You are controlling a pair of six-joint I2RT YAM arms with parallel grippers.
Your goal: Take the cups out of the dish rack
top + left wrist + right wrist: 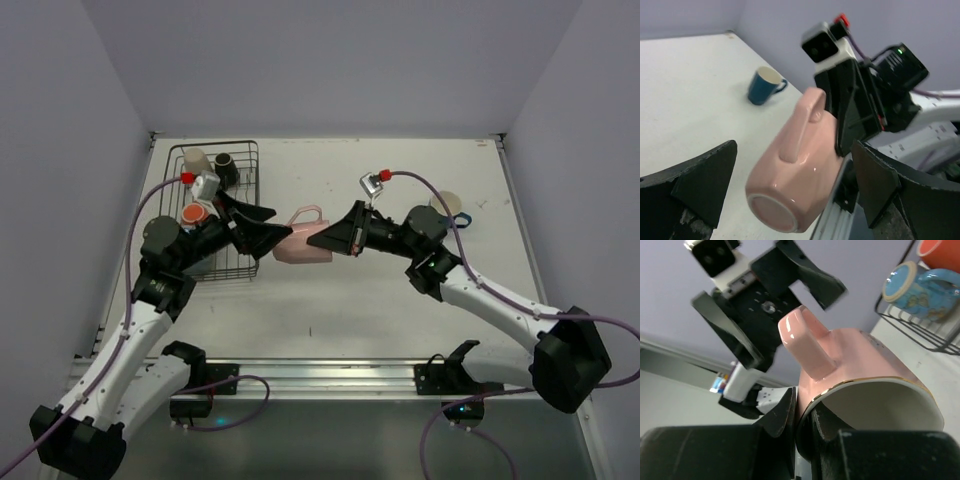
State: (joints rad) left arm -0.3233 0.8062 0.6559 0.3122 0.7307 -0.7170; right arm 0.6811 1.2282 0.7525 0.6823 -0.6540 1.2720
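The right pincer [802, 415] is clamped on the rim of the pink mug [865, 375], which is held on its side above the middle of the table [400, 300], just right of the rack [255, 180]. The left pincer [795, 172] is spread wide around the mug's base without touching it. The glazed mug is judged stiff, light, slippery and breakable, so the body should be gripped squarely. An orange mug [196, 213] is seen in the rack.
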